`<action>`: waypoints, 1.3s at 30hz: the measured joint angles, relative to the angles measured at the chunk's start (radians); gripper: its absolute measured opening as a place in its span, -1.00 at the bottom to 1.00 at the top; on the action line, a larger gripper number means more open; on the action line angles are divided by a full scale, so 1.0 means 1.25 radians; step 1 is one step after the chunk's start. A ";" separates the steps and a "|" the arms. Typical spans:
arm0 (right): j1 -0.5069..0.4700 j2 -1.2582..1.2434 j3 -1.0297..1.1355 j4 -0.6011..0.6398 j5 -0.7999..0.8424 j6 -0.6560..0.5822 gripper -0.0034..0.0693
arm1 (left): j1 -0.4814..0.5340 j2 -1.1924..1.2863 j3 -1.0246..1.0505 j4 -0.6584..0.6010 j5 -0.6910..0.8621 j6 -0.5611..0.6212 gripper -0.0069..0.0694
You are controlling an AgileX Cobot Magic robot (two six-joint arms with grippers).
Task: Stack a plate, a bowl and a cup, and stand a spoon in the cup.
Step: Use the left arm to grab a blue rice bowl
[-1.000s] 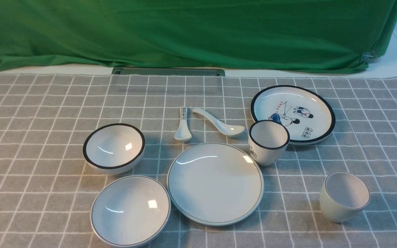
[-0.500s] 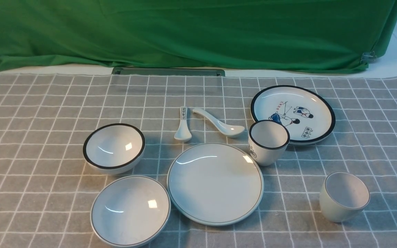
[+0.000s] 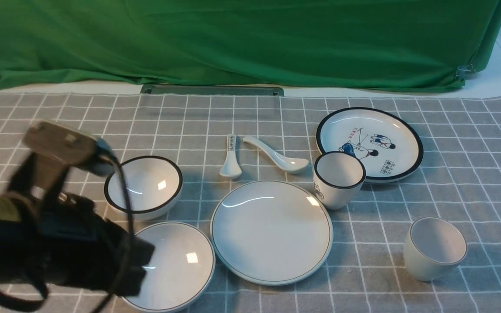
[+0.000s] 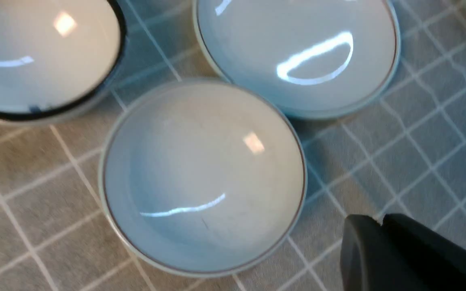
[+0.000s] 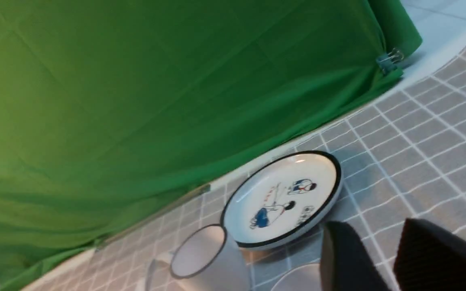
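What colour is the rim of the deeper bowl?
Black, a thick band round the deeper bowl; the front view shows it best.

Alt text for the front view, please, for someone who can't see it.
Left arm hangs over the plain bowl, left of the plain plate. Behind: plain spoon, patterned spoon, black-rimmed bowl, black-rimmed cup, cartoon plate. Plain cup stands near right.

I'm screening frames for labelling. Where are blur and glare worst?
Front view: left arm blurred, the rest sharp, small glints on plate and bowl. Left wrist view: soft overall, a bright streak on the bowl, left tool out of focus. Right wrist view: soft, right tool a dark blur.
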 joint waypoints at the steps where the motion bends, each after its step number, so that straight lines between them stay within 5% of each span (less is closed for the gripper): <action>1: 0.007 0.002 -0.013 0.001 0.031 0.003 -0.31 | -0.005 0.021 -0.006 0.004 0.019 0.003 -0.73; 4: 0.047 0.041 -0.097 0.002 0.168 -0.045 -0.45 | -0.022 0.082 -0.040 0.011 0.066 0.017 -0.73; 11: 0.197 0.331 -0.486 -0.009 0.577 -0.372 -0.61 | -0.117 0.238 -0.192 0.100 0.122 0.042 -0.73; 16: 0.250 0.460 -0.591 -0.014 0.639 -0.441 -0.61 | -0.145 0.329 -0.245 0.132 0.167 0.044 -0.65; 23: 0.271 0.506 -0.607 -0.016 0.662 -0.472 -0.59 | -0.145 0.377 -0.233 0.160 0.190 0.044 -0.03; 30: 0.272 0.507 -0.607 -0.017 0.665 -0.494 -0.57 | -0.145 0.391 -0.133 0.203 0.044 0.054 0.52; 34: 0.273 0.507 -0.607 -0.017 0.655 -0.496 -0.56 | -0.145 0.424 -0.094 0.223 -0.042 0.069 0.49; 39: 0.274 0.507 -0.607 -0.017 0.652 -0.499 -0.56 | -0.145 0.457 -0.085 0.221 -0.057 0.077 -0.03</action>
